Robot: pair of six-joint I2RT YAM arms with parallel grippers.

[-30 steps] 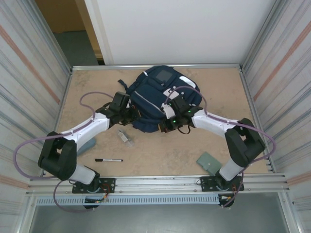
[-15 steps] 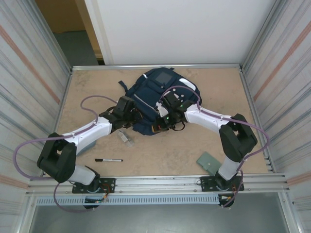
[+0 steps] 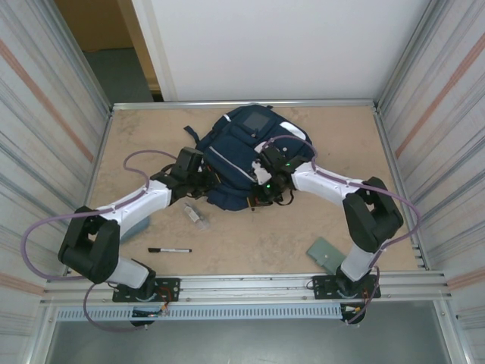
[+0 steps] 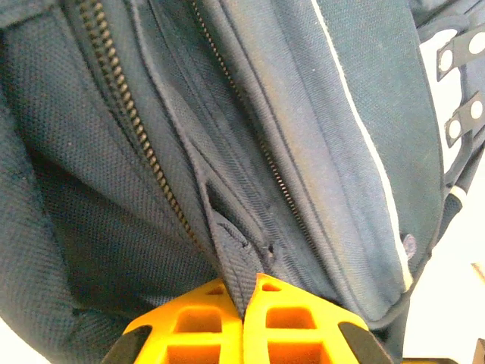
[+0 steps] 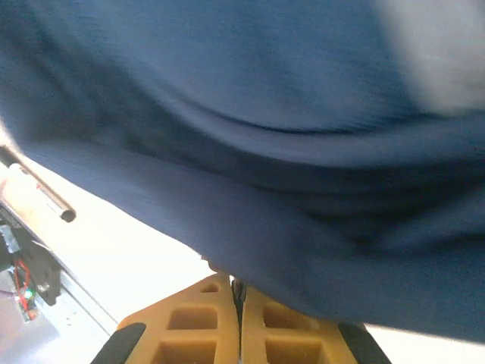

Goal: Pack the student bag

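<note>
The student bag [image 3: 244, 140] lies flat at the back middle of the table, navy with pale stripes and a small square panel on top. My left gripper [image 3: 211, 180] is at its near left edge. In the left wrist view its yellow fingers [image 4: 189, 326] are shut on a navy fabric strip [image 4: 227, 250] beside a zip [image 4: 129, 114]. My right gripper [image 3: 256, 200] is at the bag's near edge. In the right wrist view it [image 5: 238, 290] is shut on a thin dark bit of the bag's blurred fabric [image 5: 265, 98].
A black marker [image 3: 170, 249] lies near the front left. A small clear object [image 3: 195, 214] sits in front of the bag. A grey-teal flat item [image 3: 137, 225] lies under the left arm, and a green flat item [image 3: 326, 252] lies by the right base. Striped walls close both sides.
Half a second ago the two grippers stood closer together. They have since drawn slightly apart, the right one moving right, and the bag's near edge has shifted with them.
</note>
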